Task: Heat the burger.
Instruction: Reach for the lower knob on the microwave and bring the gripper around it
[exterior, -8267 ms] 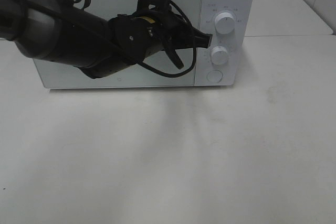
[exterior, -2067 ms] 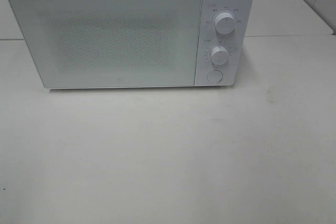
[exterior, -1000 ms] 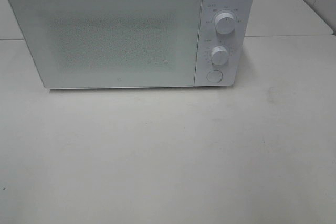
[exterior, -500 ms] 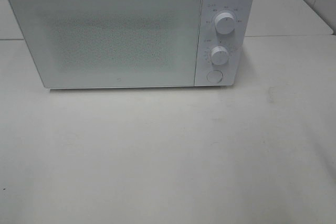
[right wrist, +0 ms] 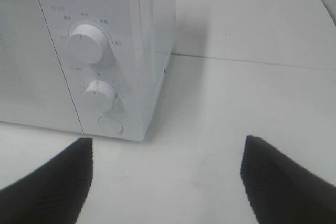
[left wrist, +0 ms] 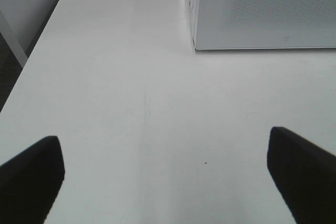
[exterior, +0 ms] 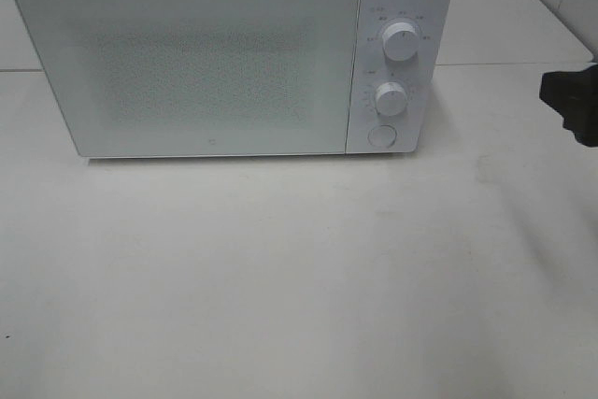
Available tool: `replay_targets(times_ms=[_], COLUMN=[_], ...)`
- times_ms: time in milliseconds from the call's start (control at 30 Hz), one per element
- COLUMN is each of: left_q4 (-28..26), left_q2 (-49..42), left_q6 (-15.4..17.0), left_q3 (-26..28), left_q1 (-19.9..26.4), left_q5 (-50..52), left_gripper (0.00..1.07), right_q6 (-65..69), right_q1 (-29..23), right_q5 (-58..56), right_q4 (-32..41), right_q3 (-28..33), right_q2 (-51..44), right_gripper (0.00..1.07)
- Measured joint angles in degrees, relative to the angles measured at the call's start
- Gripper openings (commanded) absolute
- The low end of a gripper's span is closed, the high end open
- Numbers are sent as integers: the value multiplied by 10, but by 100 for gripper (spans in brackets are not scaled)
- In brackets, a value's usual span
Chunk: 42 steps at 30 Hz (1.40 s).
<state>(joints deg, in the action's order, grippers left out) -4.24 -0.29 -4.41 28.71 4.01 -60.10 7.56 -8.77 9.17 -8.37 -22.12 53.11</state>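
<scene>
Our right gripper has come in at the high view's right edge, open, empty, nearest the microwave to its left. Left gripper wide open, empty. We can't see the burger.

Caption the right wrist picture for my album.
Open pincer facing the white microwave: upper dial, lower dial, round button.

Lab-style test setup: white microwave on plain white table.
</scene>
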Motion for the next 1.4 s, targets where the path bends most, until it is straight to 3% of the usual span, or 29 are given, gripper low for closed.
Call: replay_targets(times_ms=[200, 633, 800, 900, 967, 1000, 1067, 1233, 1400], left_q4=[0, 0, 0, 0, 0, 0, 0, 0, 0], left_q2=[0, 0, 0, 0, 0, 0, 0, 0, 0], left_q6=[0, 0, 0, 0, 0, 0, 0, 0, 0], left_q3=[0, 0, 0, 0, 0, 0, 0, 0, 0], left_q1=[0, 0, 0, 0, 0, 0, 0, 0, 0], left_q5=[0, 0, 0, 0, 0, 0, 0, 0, 0], left_gripper=[100, 100, 100, 100, 100, 100, 100, 100, 100], right_q6=[0, 0, -88, -111, -168, -168, -193, -201, -201], right_q1=[0, -7, -89, -105, -158, -158, -195, -236, -263], right_q5=[155, 325, 396, 408, 445, 445, 473, 528, 562], right_q4=[0, 26, 147, 173, 277, 277, 356, 411, 420], right_q3=[0, 0, 0, -1, -1, -1, -1, -1, -1], right_q2=[89, 198, 260, 271, 312, 312, 338, 380, 410], right_gripper=[75, 75, 75, 75, 75, 75, 75, 75, 75])
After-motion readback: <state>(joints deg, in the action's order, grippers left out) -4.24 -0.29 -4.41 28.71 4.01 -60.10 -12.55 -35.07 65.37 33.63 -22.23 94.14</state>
